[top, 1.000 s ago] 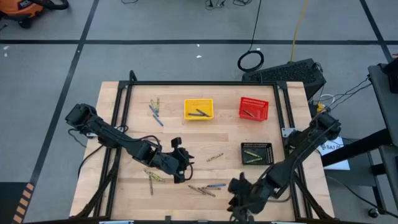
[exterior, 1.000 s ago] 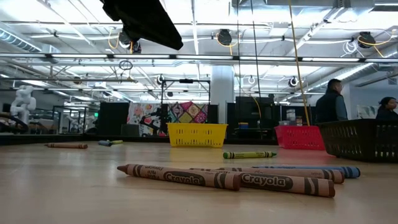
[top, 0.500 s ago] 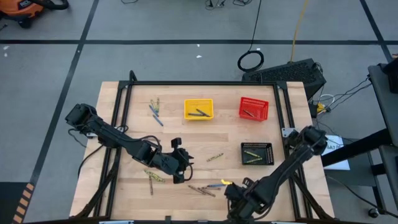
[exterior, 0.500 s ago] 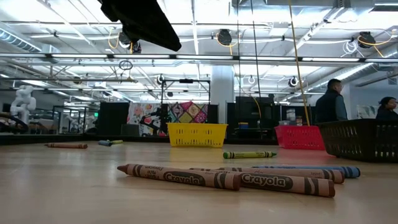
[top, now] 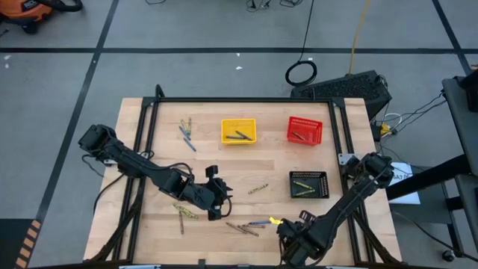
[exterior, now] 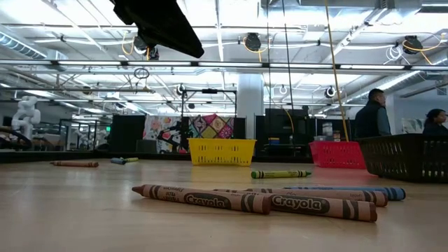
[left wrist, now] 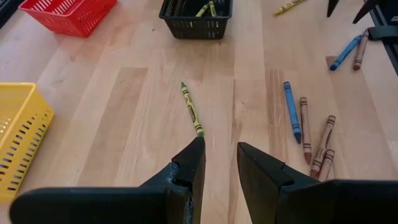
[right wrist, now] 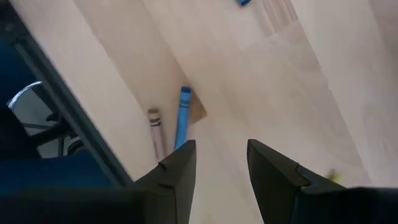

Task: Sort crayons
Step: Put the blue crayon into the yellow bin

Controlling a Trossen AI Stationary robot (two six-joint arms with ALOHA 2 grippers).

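Since 0.5 s ago the right gripper [top: 278,224] has shifted slightly right along the table's [top: 276,168] near edge; the left gripper [top: 222,193] has not moved. Both sets of fingers stand narrowly apart, holding nothing. A cluster of brown crayons [top: 243,229] with 1 blue crayon [top: 259,223] lies near that edge, long axes roughly left-right, just beside the right gripper. A green crayon [left wrist: 191,109] lies ahead of the left fingers [left wrist: 186,169], pointing toward the black basket [top: 308,184].
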